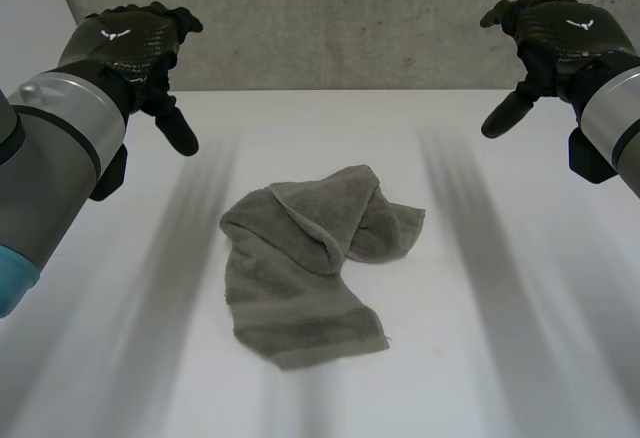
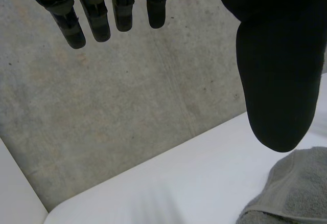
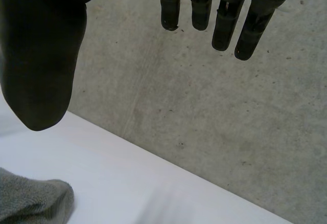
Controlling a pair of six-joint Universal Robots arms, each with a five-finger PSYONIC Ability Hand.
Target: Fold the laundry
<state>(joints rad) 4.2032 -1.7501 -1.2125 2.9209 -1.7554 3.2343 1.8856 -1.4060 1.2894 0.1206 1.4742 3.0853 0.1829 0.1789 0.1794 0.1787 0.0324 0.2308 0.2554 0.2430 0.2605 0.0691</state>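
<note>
A grey towel (image 1: 308, 258) lies crumpled in the middle of the white table (image 1: 520, 358), one end bunched over itself at the far side. My left hand (image 1: 135, 43) hovers high above the table's far left, well away from the towel, fingers (image 2: 97, 17) straight and holding nothing. High at the far right my right hand (image 1: 550, 33) is likewise open and empty, its fingers (image 3: 225, 22) straight. A towel corner (image 2: 296, 193) lies below the left thumb (image 2: 276, 81), and another corner (image 3: 30, 203) lies below the right thumb (image 3: 41, 70).
A grey concrete wall (image 1: 340, 18) rises behind the table's far edge. The table surface spreads out white on all sides of the towel.
</note>
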